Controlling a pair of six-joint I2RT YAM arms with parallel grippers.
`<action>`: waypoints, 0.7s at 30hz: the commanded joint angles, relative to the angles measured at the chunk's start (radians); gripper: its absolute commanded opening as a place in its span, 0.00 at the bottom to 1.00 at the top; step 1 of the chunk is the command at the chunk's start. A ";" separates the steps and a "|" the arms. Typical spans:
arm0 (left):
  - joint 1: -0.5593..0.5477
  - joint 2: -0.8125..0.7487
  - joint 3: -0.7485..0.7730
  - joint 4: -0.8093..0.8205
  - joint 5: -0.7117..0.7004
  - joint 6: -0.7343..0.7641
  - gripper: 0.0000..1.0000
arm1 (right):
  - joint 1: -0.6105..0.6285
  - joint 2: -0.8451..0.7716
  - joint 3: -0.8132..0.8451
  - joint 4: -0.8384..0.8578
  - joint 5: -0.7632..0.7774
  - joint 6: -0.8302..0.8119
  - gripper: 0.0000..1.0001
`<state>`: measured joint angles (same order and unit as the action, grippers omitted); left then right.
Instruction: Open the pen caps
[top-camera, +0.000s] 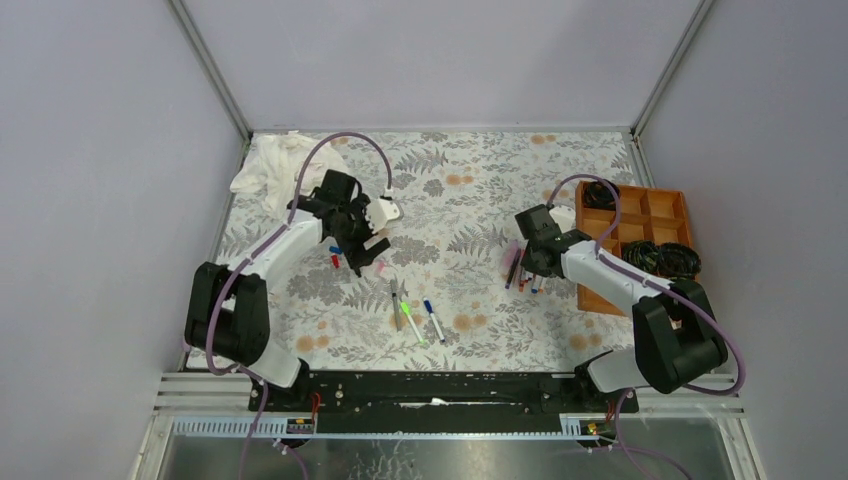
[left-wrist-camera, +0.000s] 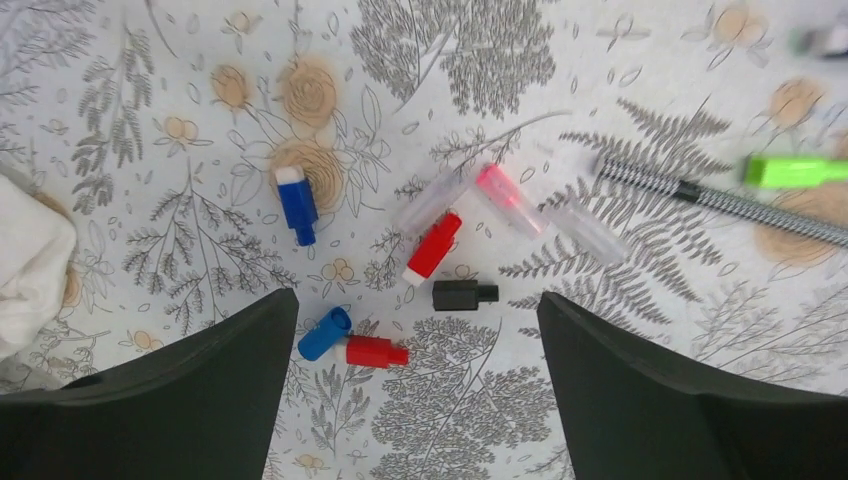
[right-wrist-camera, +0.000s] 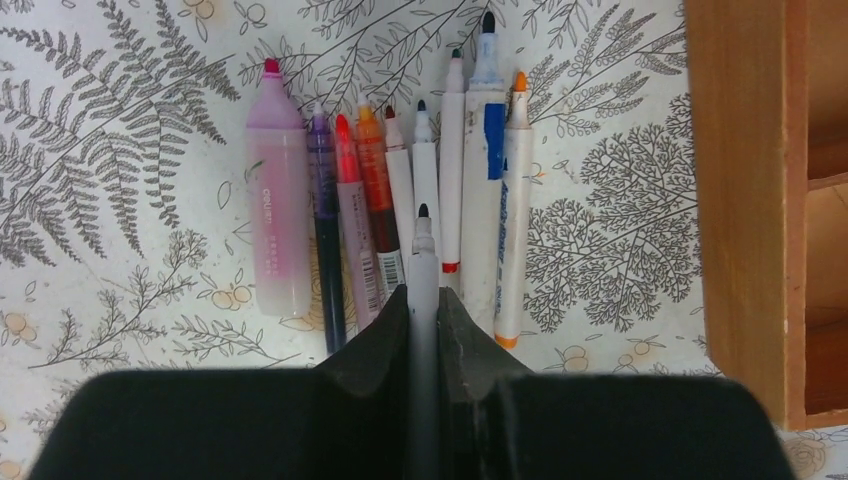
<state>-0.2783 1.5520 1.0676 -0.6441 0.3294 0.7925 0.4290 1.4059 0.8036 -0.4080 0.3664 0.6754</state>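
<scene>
Clenching a slim white black-tipped uncapped pen (right-wrist-camera: 423, 245) at centre frame in the right gripper (right-wrist-camera: 424, 325), just over the row of bare pens (right-wrist-camera: 470, 150), with the left gripper (left-wrist-camera: 418, 300) spread empty above loose red, blue and black plastic caps (left-wrist-camera: 376, 351) at lower centre: lower it parallel, release only on the floral counter (right-wrist-camera: 120, 150).

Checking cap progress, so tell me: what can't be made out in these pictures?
Right wrist view: the held pen has its rear end hidden between the right gripper's fingers.
Left wrist view: the green pen is cut off by the right edge; a corner object is blurred.
Top view: the pen row is too small to count.
</scene>
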 joint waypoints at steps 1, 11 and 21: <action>0.008 -0.029 0.048 -0.044 0.051 -0.045 0.98 | -0.012 0.008 0.023 0.026 0.092 0.020 0.08; 0.064 -0.090 0.097 -0.043 0.005 -0.111 0.98 | -0.018 0.005 0.042 0.023 0.045 -0.018 0.49; 0.205 -0.201 0.088 0.079 -0.056 -0.237 0.99 | 0.185 -0.076 0.117 0.014 0.016 -0.109 0.50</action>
<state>-0.1123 1.3834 1.1549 -0.6235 0.2955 0.6029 0.4667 1.3754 0.8310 -0.4019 0.3767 0.6220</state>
